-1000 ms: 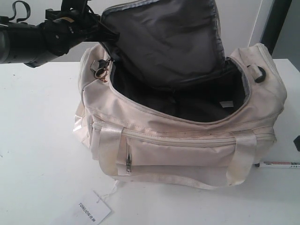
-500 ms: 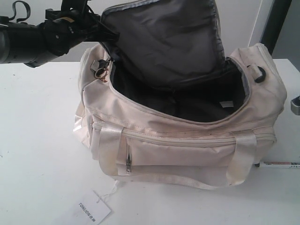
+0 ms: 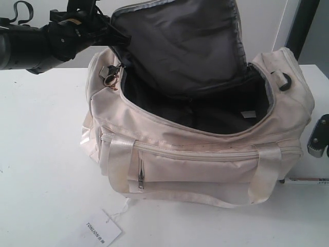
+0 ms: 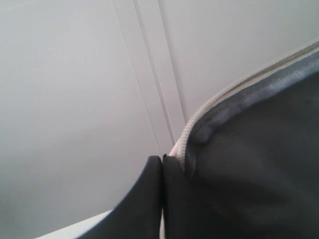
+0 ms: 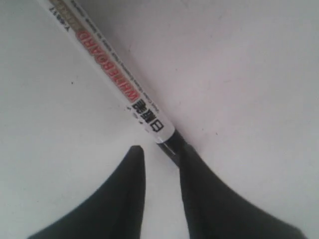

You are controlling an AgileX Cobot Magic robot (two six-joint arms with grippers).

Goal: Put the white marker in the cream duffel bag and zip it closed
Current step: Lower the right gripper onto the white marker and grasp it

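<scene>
White tabletop (image 3: 41, 154) carries everything, with a pale wall (image 3: 267, 20) behind.

One white marker (image 3: 308, 180) lies flat on the tabletop at the lower right edge of the frame. It is outside the bag and just beside the bag's right end. Up close in the right wrist view, the marker (image 5: 107, 74) shows red and black print on its barrel and a black end.

One cream duffel bag (image 3: 205, 164) sits in the middle of the frame, unzipped, with its dark lining showing. Its one top flap (image 3: 180, 46) stands upright. On the front are two shiny webbing straps (image 3: 119, 162) and one front pocket (image 3: 195, 172). One gold ring pull (image 3: 110, 77) hangs at the bag's upper left, and one black ring (image 3: 285, 81) sits on its right end. One white hang tag (image 3: 100, 230) lies on the tabletop at the lower left.

Two tools are in view. The left tool (image 3: 122, 37), at the upper left, has its fingers pressed together on the flap's zipper edge, pinching it; the left wrist view shows this tool (image 4: 162, 167) closed on the flap (image 4: 259, 164). The right tool (image 3: 317, 141) hangs at the right edge, above the marker. In the right wrist view its jaws (image 5: 159, 149) are spread, and the marker's black end is partly hidden behind one finger.
</scene>
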